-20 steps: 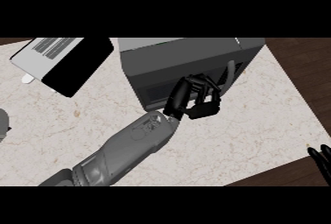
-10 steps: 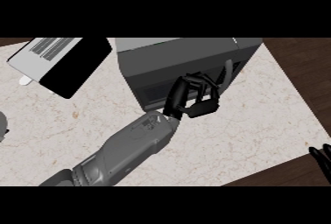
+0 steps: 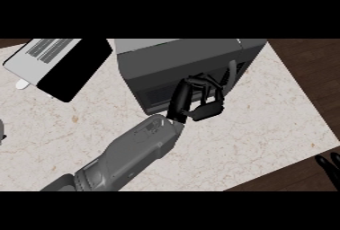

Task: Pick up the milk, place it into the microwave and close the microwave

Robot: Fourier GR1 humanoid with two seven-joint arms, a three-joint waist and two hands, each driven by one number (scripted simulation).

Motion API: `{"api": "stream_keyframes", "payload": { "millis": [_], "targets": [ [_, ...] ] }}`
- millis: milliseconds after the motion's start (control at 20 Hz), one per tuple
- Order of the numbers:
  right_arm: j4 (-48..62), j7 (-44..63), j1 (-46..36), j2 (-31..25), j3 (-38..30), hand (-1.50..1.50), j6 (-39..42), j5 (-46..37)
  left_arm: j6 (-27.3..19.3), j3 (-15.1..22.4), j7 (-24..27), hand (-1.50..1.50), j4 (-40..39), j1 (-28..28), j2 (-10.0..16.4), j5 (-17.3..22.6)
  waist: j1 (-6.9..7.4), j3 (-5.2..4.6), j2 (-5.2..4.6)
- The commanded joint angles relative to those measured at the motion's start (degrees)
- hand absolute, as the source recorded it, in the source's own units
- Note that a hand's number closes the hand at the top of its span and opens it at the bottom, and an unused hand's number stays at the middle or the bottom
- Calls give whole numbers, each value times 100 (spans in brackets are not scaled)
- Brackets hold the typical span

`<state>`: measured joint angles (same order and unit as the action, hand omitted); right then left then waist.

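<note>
The dark grey microwave (image 3: 179, 60) stands at the back middle of the counter, with its door closed and a slim handle (image 3: 232, 72) near its right corner. My left hand (image 3: 196, 99) is against the microwave's front face, fingers curled toward the thumb with nothing visible between them. No milk shows anywhere in the view. Only the fingertips of my right hand (image 3: 327, 165) show at the lower right edge, straight and resting.
A flat white and black object with grey stripes (image 3: 56, 65) lies at the back left. The marble counter top (image 3: 266, 130) ends at the right, where dark wood floor (image 3: 312, 67) shows. My left forearm (image 3: 133, 155) crosses the counter's lower middle.
My left hand has edged slightly up against the microwave's front and its fingers have curled a little more. The right hand has moved slightly down.
</note>
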<state>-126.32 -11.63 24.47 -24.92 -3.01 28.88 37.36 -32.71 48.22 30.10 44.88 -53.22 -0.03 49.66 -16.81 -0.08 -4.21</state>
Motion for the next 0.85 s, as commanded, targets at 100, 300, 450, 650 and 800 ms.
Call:
{"api": "stream_keyframes", "payload": {
  "millis": [100,300,450,650,800],
  "targets": [
    [-111,51,-48,-91,20,-150,83,101,-65,-282,96,150,-544,-325,3,226,-113,-3,-114],
    [-148,109,-36,-132,56,-150,106,184,-127,-249,249,150,-581,-292,3,309,-120,-2,-122],
    [-163,159,-57,-170,93,-150,124,222,-131,-190,320,150,-603,-327,3,346,-119,2,-136],
    [-252,214,-85,-256,-1,-150,96,285,-105,-165,417,150,-653,-305,3,429,-138,-4,-136],
    [-270,253,-73,-302,37,-150,150,360,-138,-147,475,150,-646,-292,3,517,-172,-1,-145]
  ]
}}
